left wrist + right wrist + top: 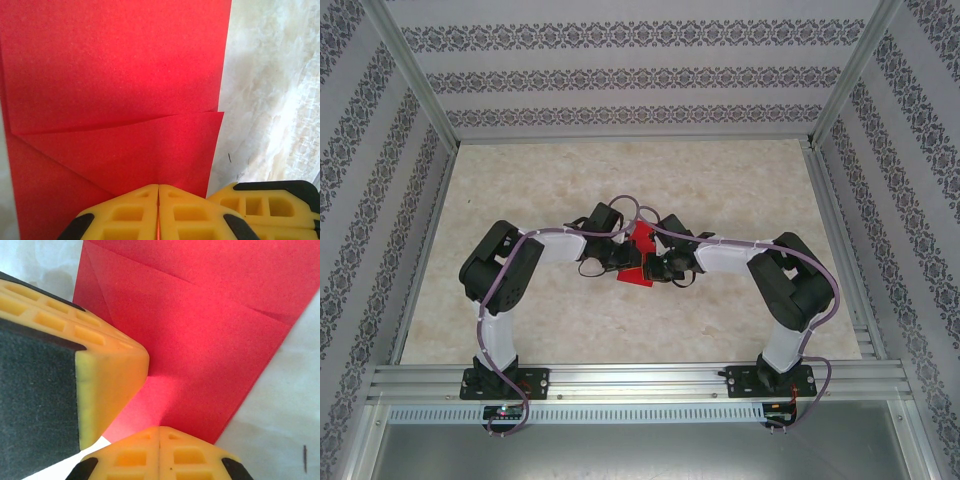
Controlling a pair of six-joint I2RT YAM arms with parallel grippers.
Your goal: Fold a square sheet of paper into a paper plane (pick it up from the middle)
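Patterned walls [620,70] box in a pale marbled table [720,190], and the red paper [640,242] sits near the centre of the top view, where the two arms meet.

By my reading, the fold is partly done. In the left wrist view the red paper [115,75] fills the left and middle of the frame. It shows a slanting crease at lower left and one layer lapped over another, with the edge of that layer running across mid-frame. The right wrist view shows more creases fanning from the upper left corner and a stepped edge at the right. The sheet is still broad, not a slim pointed dart, so the narrowing folds and the wings seem still to come.

The left arm [505,270] and right arm [790,285] both bend at the elbow and reach inward, wrists nearly nose to nose. The left gripper [158,212] is slightly open, its yellow fingers at the paper's near edge. The right gripper [158,455] is shut and pressing down on the paper, just beside the left one. The paper looks flat on the table, though I cannot be sure.
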